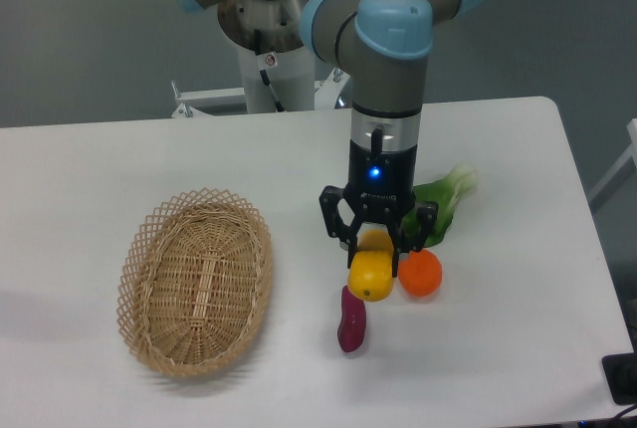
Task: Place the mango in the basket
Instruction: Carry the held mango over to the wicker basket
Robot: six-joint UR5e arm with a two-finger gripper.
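The purple sweet potato (351, 321) lies nearest, just below the mango (370, 275), which hangs above the table (90, 169) beside the round orange (420, 273) and in front of a leafy green vegetable (445, 199). The gripper (376, 252) pinches the mango's upper part, so the grasp looks made. Next seems a carry left to the empty basket (196, 279).
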